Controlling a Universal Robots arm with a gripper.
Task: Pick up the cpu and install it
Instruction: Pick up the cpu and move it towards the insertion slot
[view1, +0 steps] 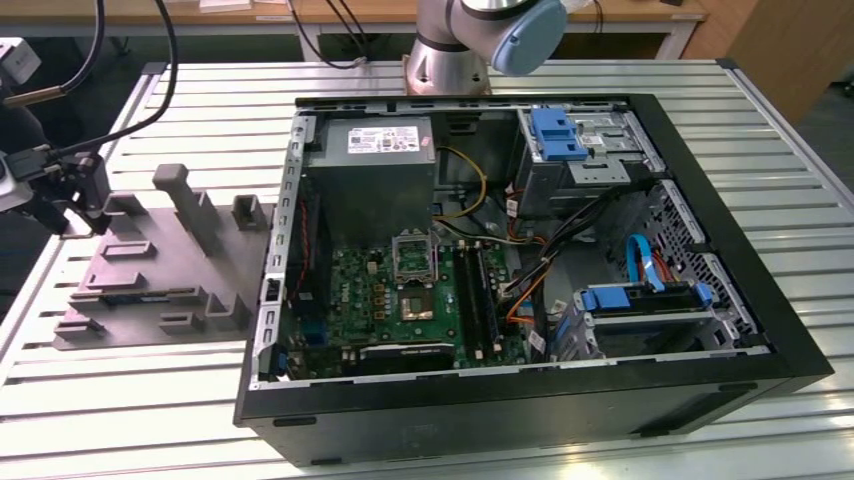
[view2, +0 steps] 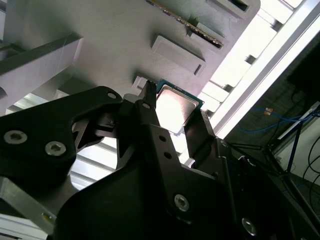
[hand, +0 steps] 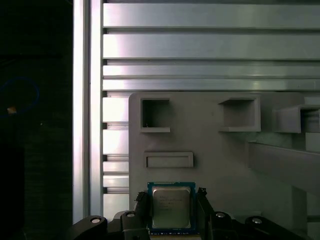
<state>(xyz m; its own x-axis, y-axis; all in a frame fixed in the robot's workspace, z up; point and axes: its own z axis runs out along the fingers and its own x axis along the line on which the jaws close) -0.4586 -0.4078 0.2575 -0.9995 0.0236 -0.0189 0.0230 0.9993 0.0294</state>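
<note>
Grey plastic tray (hand: 225, 160) below, and the gripper (hand: 172, 194) was a little way above it. Its jaws were drawn in narrow, pressed to two opposite edges of the cpu (hand: 171, 207), silvery top up. In the exterior view this was all at the tray's left end, well apart from the open computer case (view1: 534, 405).
</note>
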